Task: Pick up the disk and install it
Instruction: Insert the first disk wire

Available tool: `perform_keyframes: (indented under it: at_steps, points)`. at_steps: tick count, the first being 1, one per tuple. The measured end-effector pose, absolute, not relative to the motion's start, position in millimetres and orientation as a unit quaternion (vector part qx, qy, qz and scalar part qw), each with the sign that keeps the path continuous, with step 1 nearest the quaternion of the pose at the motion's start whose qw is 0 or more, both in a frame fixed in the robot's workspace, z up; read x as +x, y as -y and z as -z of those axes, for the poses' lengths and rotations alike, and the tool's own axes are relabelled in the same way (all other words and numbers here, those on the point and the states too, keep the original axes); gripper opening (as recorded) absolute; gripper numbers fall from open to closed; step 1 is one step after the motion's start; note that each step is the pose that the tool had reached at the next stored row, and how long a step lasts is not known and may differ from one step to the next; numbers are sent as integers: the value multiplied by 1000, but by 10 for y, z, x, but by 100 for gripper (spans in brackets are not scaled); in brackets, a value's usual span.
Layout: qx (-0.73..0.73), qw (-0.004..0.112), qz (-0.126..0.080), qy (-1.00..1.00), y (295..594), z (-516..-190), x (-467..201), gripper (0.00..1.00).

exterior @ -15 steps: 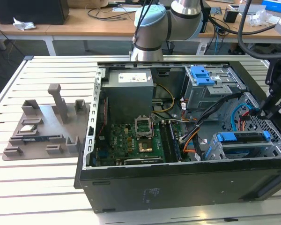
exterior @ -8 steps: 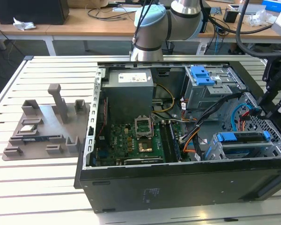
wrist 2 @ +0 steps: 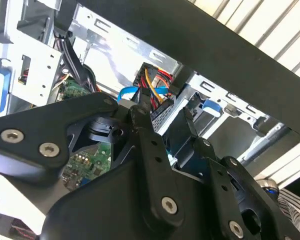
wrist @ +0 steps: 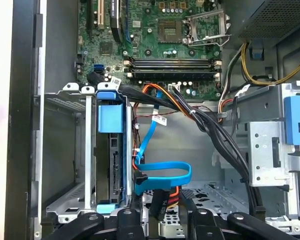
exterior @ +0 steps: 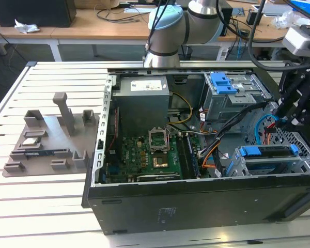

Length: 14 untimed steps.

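Disk [wrist: 111, 155] seated in drive cage [wrist: 65, 150] inside computer case [exterior: 196, 206], gripper [exterior: 294, 111] just beside it

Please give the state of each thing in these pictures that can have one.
Black computer case: lying on its side, open.
Silver hard drive with blue rails: seated in its bay.
Square processor socket: empty, latch frame raised.
Black hand: low at the drive cables.

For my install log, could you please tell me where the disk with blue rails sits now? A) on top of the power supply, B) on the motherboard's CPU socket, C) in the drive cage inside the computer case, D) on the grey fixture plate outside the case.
C: the disk, edged by blue rails, stands inside the metal drive cage in the computer case, with the gripper close beside it.
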State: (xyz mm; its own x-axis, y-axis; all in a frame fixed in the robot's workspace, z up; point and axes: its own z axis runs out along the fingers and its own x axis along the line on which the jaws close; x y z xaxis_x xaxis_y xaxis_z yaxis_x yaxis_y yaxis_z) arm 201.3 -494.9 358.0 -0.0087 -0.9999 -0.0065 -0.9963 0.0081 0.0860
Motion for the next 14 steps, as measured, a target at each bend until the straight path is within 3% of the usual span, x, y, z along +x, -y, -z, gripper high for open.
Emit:
perform_keyframes:
  at_steps: [5,8,14]
  points:
    - [703,30,31,710,4949,-3579,2015,40]
    - [703,30,31,710,4949,-3579,2015,22]
    - [703,30,31,710,4949,-3579,2015,20]
